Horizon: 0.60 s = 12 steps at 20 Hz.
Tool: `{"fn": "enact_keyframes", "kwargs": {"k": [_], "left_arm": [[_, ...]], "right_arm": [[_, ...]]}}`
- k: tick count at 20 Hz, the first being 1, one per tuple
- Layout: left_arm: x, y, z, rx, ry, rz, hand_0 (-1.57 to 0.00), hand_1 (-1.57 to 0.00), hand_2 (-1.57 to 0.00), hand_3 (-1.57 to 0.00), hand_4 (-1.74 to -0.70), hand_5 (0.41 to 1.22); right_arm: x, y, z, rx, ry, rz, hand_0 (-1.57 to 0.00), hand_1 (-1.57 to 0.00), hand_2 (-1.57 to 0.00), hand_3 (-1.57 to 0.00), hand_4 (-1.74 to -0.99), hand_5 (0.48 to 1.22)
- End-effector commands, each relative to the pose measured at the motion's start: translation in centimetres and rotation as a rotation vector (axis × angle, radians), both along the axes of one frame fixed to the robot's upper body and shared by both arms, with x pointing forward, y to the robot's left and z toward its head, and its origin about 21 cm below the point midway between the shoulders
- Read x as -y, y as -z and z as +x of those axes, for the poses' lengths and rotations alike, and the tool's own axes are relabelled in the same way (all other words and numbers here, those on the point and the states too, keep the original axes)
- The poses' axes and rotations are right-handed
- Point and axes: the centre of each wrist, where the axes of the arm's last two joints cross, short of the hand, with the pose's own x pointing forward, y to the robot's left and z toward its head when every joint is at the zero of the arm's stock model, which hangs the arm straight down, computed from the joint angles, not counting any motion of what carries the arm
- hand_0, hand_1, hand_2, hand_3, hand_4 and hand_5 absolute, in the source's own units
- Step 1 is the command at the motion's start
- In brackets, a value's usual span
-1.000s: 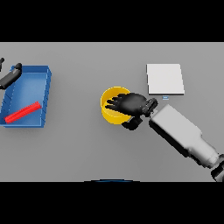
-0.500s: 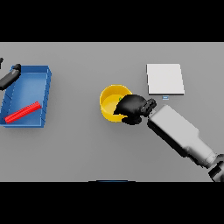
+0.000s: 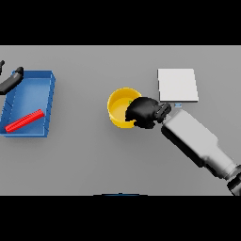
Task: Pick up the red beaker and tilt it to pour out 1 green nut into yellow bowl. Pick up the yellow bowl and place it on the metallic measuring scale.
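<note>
Fingers of the right hand (image 3: 143, 112) were curled over the yellow bowl's (image 3: 118, 111) right rim; the measuring scale (image 3: 177, 85) lay just beyond, toward the tabletop's far edge.

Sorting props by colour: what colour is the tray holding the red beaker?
Blue: the tray holding the red beaker shows in the head view, far left.

Grey table (image 3: 94, 164) fills the middle band of the view; surface plain, matte, uniform in tone. No walls, floor or windows in frame. Lighting even and diffuse, with only soft, faint shadows on the surface. 1 blue tray (image 3: 47, 101) sits near the left edge, low walls, slightly skewed to the table's edges.
</note>
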Motion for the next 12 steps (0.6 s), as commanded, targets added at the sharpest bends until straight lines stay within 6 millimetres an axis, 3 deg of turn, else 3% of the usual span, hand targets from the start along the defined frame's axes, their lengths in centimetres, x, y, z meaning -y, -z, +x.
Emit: {"fn": "enact_keyframes", "kwargs": {"k": [1,8,12], "left_arm": [[-0.1,0.0,-0.1,0.001,-0.002,-0.003,0.0,0.0,0.0,0.0,-0.72,0.695],[0.0,0.3,-0.3,-0.009,-0.001,0.006,0.0,0.0,0.0,0.0,-0.72,0.688],[-0.1,0.0,-0.4,-0.009,0.007,0.004,0.0,0.0,0.0,0.0,-0.72,0.686]], "right_arm": [[0.2,0.1,-0.3,-0.008,0.007,0.001,-1.53,-1.53,-1.33,-1.32,-1.727,1.211],[1.6,-4.2,-0.1,0.044,0.069,0.05,-1.56,-1.56,-1.43,-1.21,-1.738,1.219],[3.2,-5.4,-0.3,0.095,0.123,0.057,-1.57,-1.57,-1.5,-1.16,-1.74,1.22]]}}
